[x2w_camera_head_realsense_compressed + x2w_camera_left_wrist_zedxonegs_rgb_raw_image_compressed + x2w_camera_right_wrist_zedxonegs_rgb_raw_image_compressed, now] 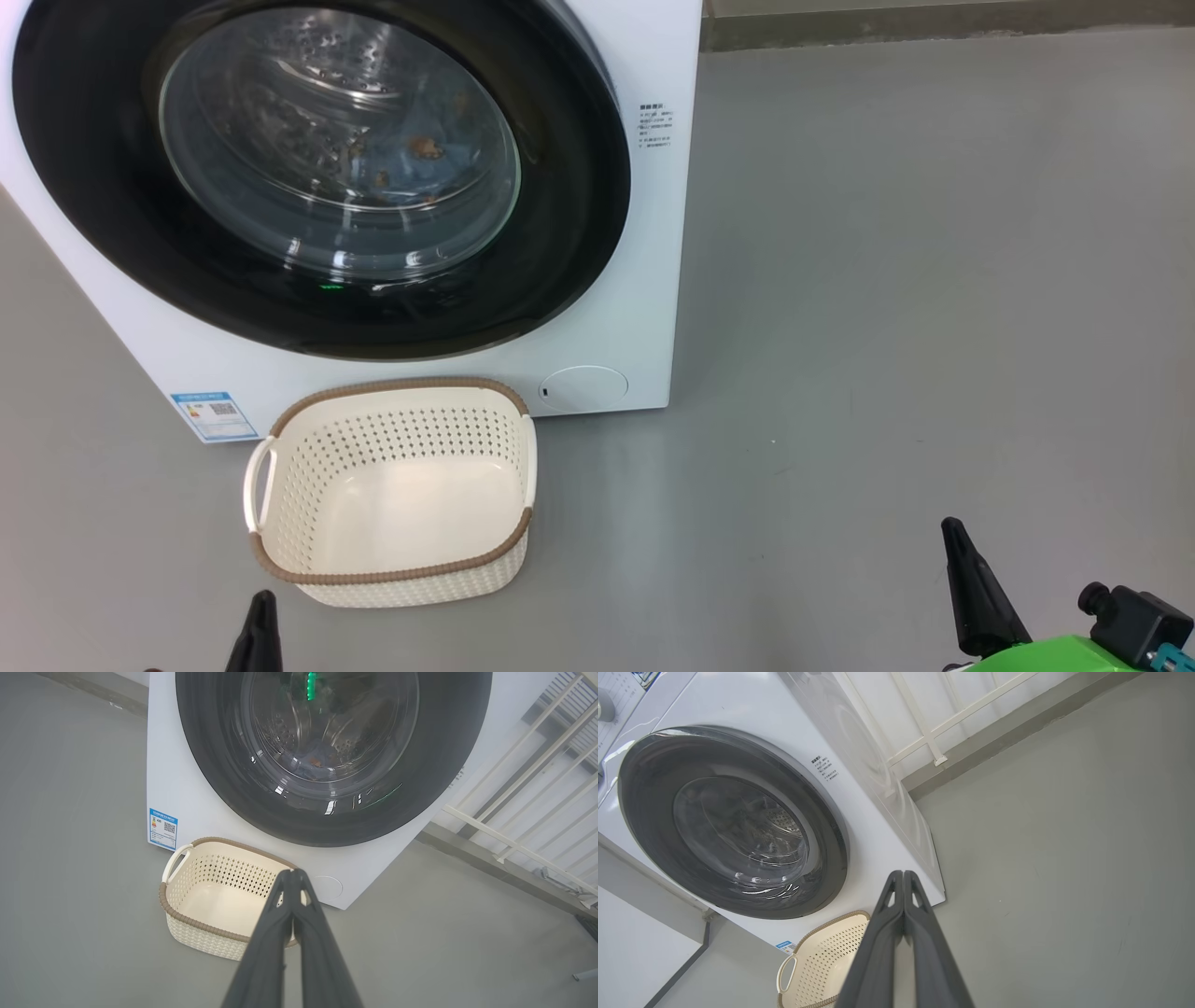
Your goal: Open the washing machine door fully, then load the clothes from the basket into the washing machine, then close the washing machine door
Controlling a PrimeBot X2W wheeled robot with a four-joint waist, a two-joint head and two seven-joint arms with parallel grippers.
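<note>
White washer (pixel 644 280) fills 11 o'clock, its glossy black-rimmed door (pixel 560 233) shut. The cream, brown-rimmed basket (pixel 392 385) sits empty at 6 o'clock, just before it. Bear-print clothes (pixel 425 147) show behind the glass. Left gripper (pixel 261 605) at 7, right gripper (pixel 952 534) at 5; both jaws closed, holding nothing.

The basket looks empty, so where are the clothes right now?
In the head view the clothes lie inside the washing machine drum, behind the glass of the shut washing machine door, above the empty basket.
</note>
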